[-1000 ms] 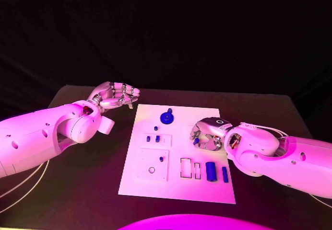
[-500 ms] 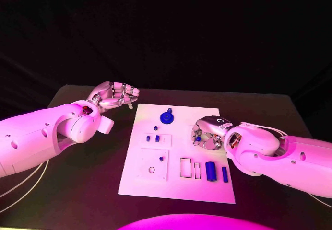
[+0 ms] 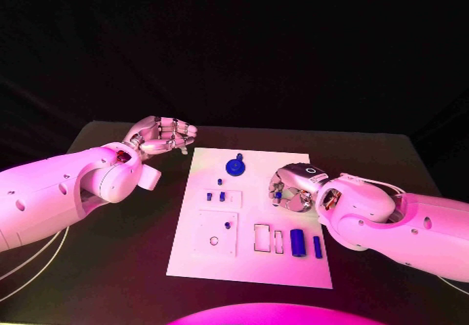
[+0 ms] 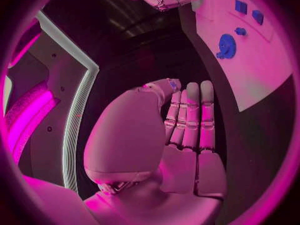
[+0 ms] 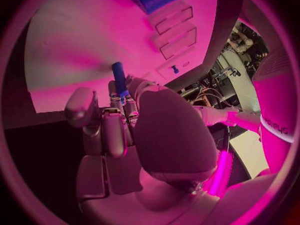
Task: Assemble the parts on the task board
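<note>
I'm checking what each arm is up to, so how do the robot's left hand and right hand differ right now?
The right hand pinches a small blue part, while the left hand holds nothing, its fingers curled in. The right hand is over the task board; the left hand is beyond the board's far left corner, over the black table. Both are silver, on white arms.
</note>
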`<state>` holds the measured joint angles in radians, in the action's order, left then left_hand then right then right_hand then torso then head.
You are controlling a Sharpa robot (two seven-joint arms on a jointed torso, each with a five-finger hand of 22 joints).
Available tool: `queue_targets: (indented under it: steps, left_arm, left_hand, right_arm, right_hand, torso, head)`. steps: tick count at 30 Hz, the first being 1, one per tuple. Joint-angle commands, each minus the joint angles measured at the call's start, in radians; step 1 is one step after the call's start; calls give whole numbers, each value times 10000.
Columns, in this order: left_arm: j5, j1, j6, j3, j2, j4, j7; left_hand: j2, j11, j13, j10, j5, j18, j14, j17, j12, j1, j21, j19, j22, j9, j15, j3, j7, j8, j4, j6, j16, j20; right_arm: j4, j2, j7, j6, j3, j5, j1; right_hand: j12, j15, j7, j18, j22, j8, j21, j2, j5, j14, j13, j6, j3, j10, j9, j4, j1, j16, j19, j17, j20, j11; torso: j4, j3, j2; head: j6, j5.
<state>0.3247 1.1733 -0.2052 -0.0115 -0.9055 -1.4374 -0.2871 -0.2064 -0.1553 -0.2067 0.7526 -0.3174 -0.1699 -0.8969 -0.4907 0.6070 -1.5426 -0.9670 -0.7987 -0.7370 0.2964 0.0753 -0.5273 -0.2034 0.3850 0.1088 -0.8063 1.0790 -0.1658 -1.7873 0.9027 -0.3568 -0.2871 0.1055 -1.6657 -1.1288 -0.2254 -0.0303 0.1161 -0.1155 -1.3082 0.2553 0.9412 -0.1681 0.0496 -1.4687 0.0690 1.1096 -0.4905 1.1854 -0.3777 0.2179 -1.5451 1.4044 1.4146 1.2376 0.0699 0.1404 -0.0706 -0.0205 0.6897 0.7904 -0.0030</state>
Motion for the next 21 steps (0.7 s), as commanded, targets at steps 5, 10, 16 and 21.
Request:
queue_targets:
  steps: [5, 10, 16, 21]
  left_arm:
    - [-48, 7, 151, -5, 21, -7, -56]
    - [-48, 7, 148, -5, 37, -4, -57]
    - [-48, 6, 149, -5, 78, 14, -62]
    - [-48, 5, 159, -5, 103, 20, -70]
  left_hand:
    - [2, -15, 18, -74, -7, -154, 66, 10, -4, 92, 56, 58, 13, -26, 37, -8, -78, 32, -59, 76, -66, -19]
    - [2, -15, 18, -74, -7, -154, 66, 10, -4, 92, 56, 58, 13, -26, 37, -8, -78, 32, -59, 76, -66, -19]
    - [2, -15, 18, -74, -7, -154, 66, 10, -4, 92, 56, 58, 13, -26, 37, -8, -78, 32, -59, 76, -66, -19]
    - [2, -15, 18, -74, -7, -154, 66, 10, -4, 92, 56, 58, 13, -26, 37, -8, -78, 32, -59, 76, -66, -19]
  right_arm:
    - [-349, 105, 84, -273, -12, -158, -52]
    - [-714, 246, 55, -209, -27, -77, -264]
    - [-1211, 288, 39, -212, -60, 32, -532]
    - [-1447, 29, 134, -368, -69, 56, -587]
  right_hand:
    - [83, -73, -7, 135, -126, 63, 100, 44, -7, -380, 457, -75, -509, 1140, -52, -448, 5, 44, 15, 27, -70, -1021]
    - [92, -73, -6, 136, -135, 75, 106, 32, -7, -379, 464, -80, -530, 1146, -72, -468, 17, 42, 14, 22, -71, -1021]
    - [102, -73, -6, 142, -158, 92, 141, 18, -8, -382, 474, -84, -559, 1160, -100, -494, 35, 52, 20, 41, -73, -1022]
    - [110, -74, -7, 148, -181, 106, 181, 11, -8, -384, 482, -88, -586, 1172, -123, -516, 48, 57, 28, 52, -74, -1024]
  torso:
    - [-3, -11, -11]
    - [7, -28, -24]
    - [-7, -25, -31]
    - [-14, -26, -17]
  head:
    - [-13, -9]
    - [-30, -11]
    - [-76, -18]
    - [-107, 4]
